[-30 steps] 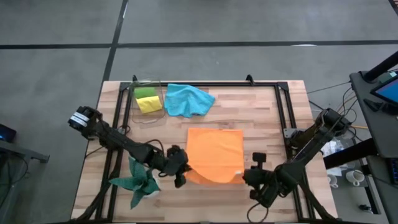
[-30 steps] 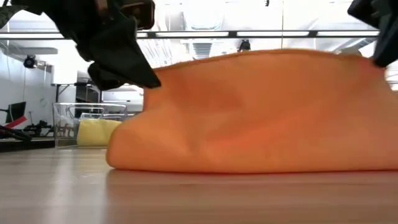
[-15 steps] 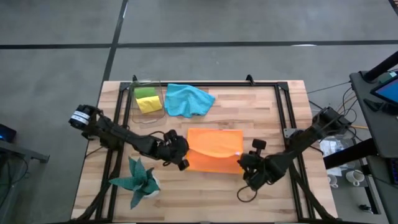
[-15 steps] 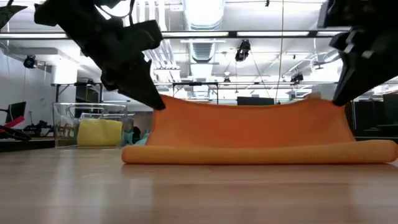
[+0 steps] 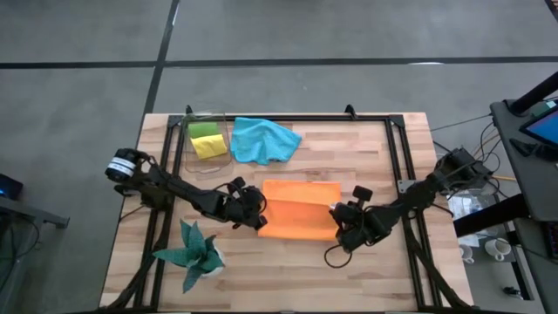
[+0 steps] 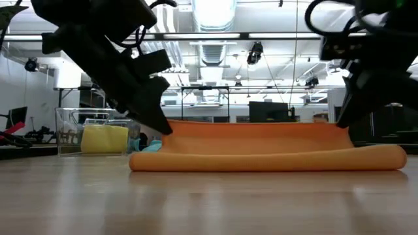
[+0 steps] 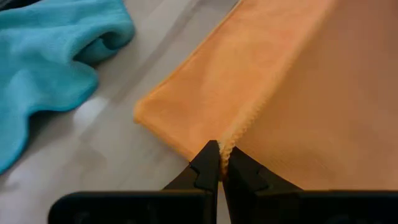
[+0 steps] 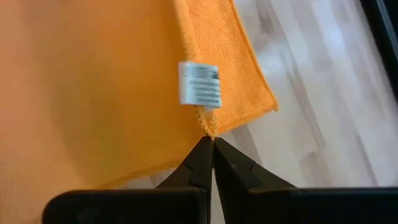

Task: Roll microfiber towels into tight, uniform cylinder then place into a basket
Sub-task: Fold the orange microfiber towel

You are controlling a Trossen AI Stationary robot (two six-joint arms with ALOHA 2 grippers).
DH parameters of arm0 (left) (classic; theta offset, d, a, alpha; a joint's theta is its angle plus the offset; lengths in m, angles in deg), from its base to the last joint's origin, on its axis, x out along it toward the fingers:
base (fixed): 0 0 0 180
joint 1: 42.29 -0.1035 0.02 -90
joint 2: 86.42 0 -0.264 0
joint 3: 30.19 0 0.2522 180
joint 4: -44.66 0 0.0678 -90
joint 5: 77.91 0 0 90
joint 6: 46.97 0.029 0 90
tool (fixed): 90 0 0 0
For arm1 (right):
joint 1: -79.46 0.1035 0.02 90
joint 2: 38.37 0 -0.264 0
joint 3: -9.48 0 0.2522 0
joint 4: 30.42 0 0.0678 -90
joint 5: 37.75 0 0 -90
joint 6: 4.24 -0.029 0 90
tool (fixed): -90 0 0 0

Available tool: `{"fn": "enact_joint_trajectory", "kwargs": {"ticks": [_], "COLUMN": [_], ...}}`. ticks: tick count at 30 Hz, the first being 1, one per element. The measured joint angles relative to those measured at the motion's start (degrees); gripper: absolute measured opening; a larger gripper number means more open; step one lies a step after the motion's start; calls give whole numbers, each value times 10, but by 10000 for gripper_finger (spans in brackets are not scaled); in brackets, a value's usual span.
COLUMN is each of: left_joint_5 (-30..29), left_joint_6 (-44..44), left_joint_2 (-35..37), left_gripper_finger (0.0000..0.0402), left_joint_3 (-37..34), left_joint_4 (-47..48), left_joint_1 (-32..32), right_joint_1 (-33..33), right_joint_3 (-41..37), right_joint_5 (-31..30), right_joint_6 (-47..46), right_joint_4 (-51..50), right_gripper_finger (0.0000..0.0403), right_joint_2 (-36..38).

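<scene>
Orange towel (image 5: pixel 299 209) lay mid-table, folded over on itself, the near fold resting on the wood and the upper layer lifted at both ends. Left gripper (image 5: pixel 258 222) was pinched tight on the towel's left edge; in the left wrist view the fingertips (image 7: pixel 219 157) met on the stitched hem. Right gripper (image 5: pixel 338 228) was clamped the same way on the right edge, just below the white tag (image 8: pixel 199 84) (right wrist view showed the hem caught between the tips).

Blue towel (image 5: pixel 264 139) sat crumpled at the far side of the table, apart from the orange one and just beside the basket (image 5: pixel 207 138). The clear basket stood at the far left corner with the yellow towel (image 5: pixel 209 146) and the lime green towel (image 5: pixel 204 129) inside, green on the far side.

Teal spiky plant (image 5: pixel 193 253) sat near the front left, right beside the left arm's forearm. Black frame (image 5: pixel 397 153) ran round the table (image 5: pixel 366 157) edges; the right arm crossed over its right rail. In the low view the basket showed behind the left gripper, partly blocked by it.
</scene>
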Motion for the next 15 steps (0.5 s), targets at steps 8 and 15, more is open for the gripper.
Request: {"fn": "enact_joint_trajectory", "kwargs": {"ticks": [8,15], "left_joint_5": [-5,-5], "left_joint_6": [7,8], "left_joint_2": [-34,-66], "left_gripper_finger": [0,0], "left_joint_3": [1,3], "left_joint_4": [-17,-38], "left_joint_1": [-26,-40], "right_joint_1": [-32,-38], "right_joint_3": [-26,-26], "right_joint_5": [-2,-9], "right_joint_6": [1,-2], "right_joint_4": [31,35], "right_gripper_finger": [8,8], "right_joint_2": [0,0]}}
